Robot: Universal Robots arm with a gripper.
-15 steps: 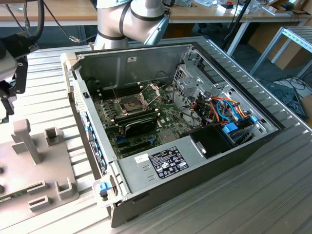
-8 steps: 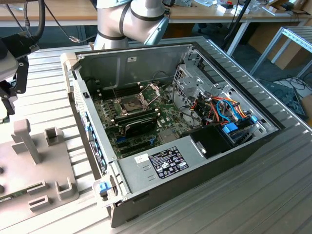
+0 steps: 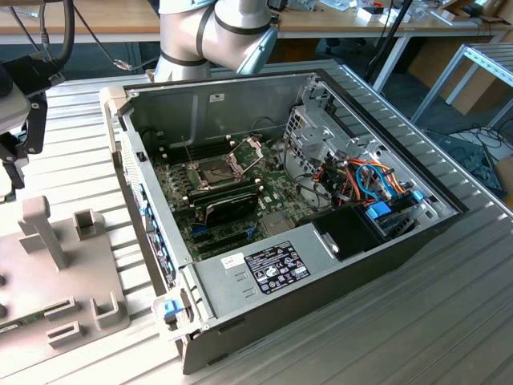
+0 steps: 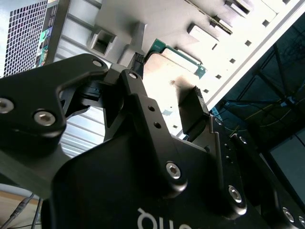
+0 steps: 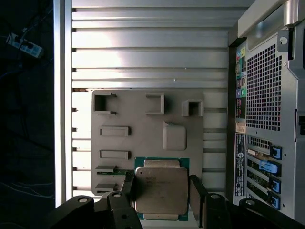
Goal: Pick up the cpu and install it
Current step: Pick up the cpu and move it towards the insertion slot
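The cpu (image 5: 161, 190) is a flat square chip with a dull silver top and a green rim. In the first wrist view it sits between my gripper's (image 5: 162, 191) two black fingers (image 5: 197, 193), which press its opposite edges. It hangs above the near edge of a grey fixture plate (image 5: 143, 119). The second wrist view shows the cpu's green edge (image 4: 178, 51) between the fingers (image 4: 194, 107). In the exterior view my gripper (image 3: 12, 156) is at the far left, over the plate (image 3: 72, 273). The motherboard socket (image 3: 216, 170) lies open, its metal frame (image 3: 248, 148) tilted up.
An open computer case (image 3: 321, 265) lies on the ribbed aluminium table (image 3: 449, 321), with a black oblong module (image 3: 228, 207) and coloured cables (image 3: 369, 180) inside. The plate carries raised blocks (image 3: 40, 228) and slots. The case's rear panel (image 5: 267, 119) stands beside the plate.
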